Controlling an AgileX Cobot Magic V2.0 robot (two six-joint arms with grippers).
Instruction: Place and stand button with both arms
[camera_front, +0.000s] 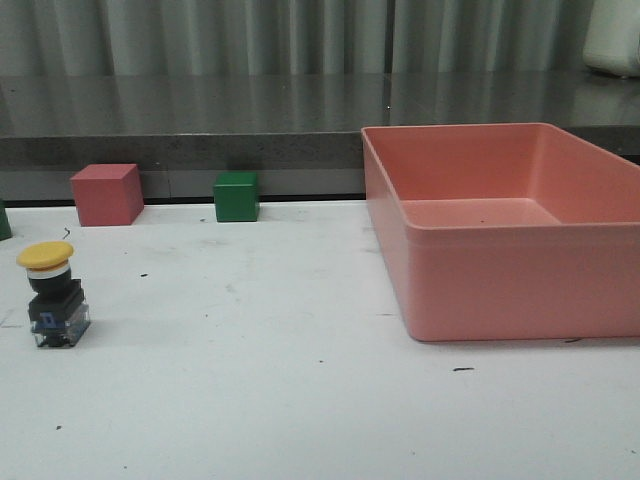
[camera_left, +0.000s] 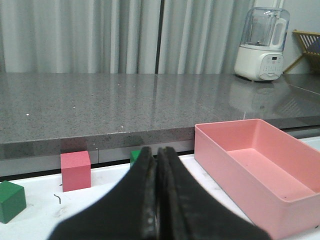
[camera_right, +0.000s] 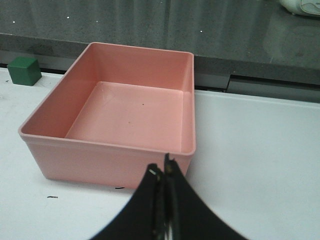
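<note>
The button (camera_front: 54, 294) stands upright on the white table at the left, yellow cap on top, black neck, clear-and-blue base below. It shows only in the front view. No arm shows in the front view. My left gripper (camera_left: 157, 152) is shut and empty, its fingers pressed together, held above the table and facing the back ledge. My right gripper (camera_right: 162, 167) is shut and empty, just in front of the near right corner of the pink bin (camera_right: 107, 147).
A large empty pink bin (camera_front: 480, 290) stands at the right. A red cube (camera_front: 106, 194) and a green cube (camera_front: 236, 196) sit by the back ledge; another green cube (camera_left: 11, 201) lies farther left. A grey counter (camera_left: 125, 107) with a white appliance (camera_left: 261, 45) runs behind.
</note>
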